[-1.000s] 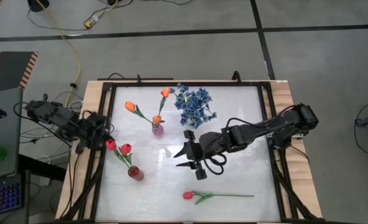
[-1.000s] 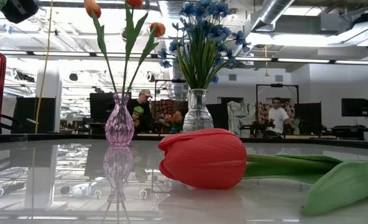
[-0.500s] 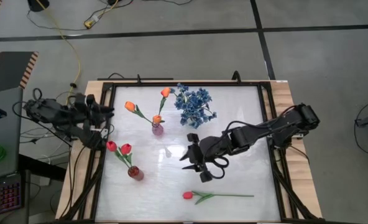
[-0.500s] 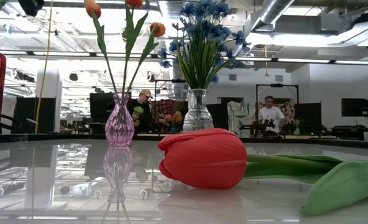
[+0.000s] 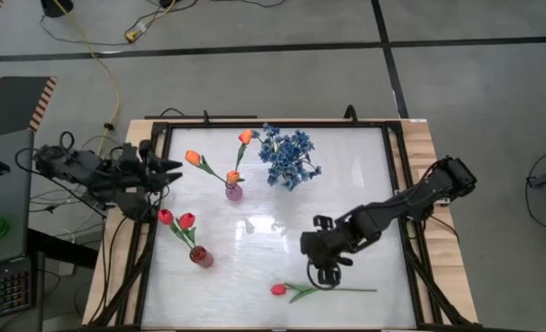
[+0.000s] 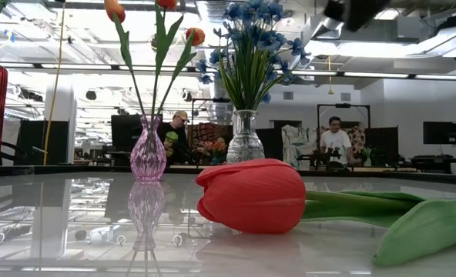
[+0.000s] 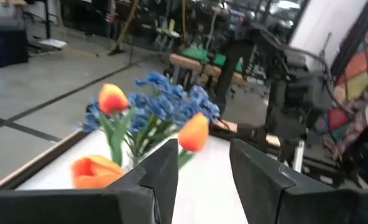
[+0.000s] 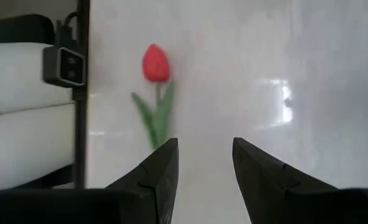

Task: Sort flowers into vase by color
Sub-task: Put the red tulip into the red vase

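Observation:
One red tulip (image 5: pixel 278 290) lies on its side by the table's near edge, its green stem (image 8: pixel 155 118) running toward the right. My right gripper (image 5: pixel 326 274) hangs open above that stem, tipped downward, touching nothing; in its wrist view (image 8: pixel 202 162) the bud (image 8: pixel 156 63) lies ahead of the fingers. My left gripper (image 5: pixel 172 171) stands open and level at the table's left edge, pointing across at the pink vase (image 5: pixel 233 192) that holds orange tulips (image 7: pixel 194 132). Two red tulips (image 5: pixel 176 219) stand in a red vase (image 5: pixel 200 257). Blue sprigs (image 5: pixel 288 156) fill a clear vase (image 6: pixel 245 138).
A black frame (image 5: pixel 397 166) runs round the white tabletop. The three vases stand in the table's far and left part; the lying tulip (image 6: pixel 251 196) is near the front. People show in the room beyond the table (image 6: pixel 335 138).
My right gripper has swung from the table's middle toward the near edge and a little right, tipping downward and rolling, and now hangs over the lying tulip's stem. My left gripper has risen and turned level, shifting toward the far edge. No flower has moved.

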Robot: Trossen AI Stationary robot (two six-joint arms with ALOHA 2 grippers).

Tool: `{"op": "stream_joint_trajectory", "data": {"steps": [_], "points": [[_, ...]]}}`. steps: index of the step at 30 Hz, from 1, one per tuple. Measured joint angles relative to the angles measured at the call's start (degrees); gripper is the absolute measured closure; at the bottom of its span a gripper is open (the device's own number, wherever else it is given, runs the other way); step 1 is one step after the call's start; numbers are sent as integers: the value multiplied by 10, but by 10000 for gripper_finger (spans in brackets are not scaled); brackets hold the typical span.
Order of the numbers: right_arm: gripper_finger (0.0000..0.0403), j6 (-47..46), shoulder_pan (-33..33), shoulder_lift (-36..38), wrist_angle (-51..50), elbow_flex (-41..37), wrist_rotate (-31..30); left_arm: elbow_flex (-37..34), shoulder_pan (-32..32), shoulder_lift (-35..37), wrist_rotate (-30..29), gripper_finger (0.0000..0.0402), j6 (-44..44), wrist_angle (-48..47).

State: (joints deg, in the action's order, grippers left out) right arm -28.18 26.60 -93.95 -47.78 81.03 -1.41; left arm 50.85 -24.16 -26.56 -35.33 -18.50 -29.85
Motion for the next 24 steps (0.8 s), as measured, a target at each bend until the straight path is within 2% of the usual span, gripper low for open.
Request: {"op": "stream_joint_trajectory", "data": {"steps": [5,8,14,21,24], "points": [[225,-70,40,-2,1,0,-3,0,0,-35,25,270,-1,1],[225,-100,66,-13,4,-3,-24,0,0,-55,40,270,-1,6],[225,-154,104,-63,18,-16,-30,0,0,-88,50,270,-1,10],[225,-165,116,-137,21,-17,-28,0,0,-110,51,270,-5,11],[225,-166,115,-162,23,-17,0,0,0,-113,54,270,-15,11]]}}
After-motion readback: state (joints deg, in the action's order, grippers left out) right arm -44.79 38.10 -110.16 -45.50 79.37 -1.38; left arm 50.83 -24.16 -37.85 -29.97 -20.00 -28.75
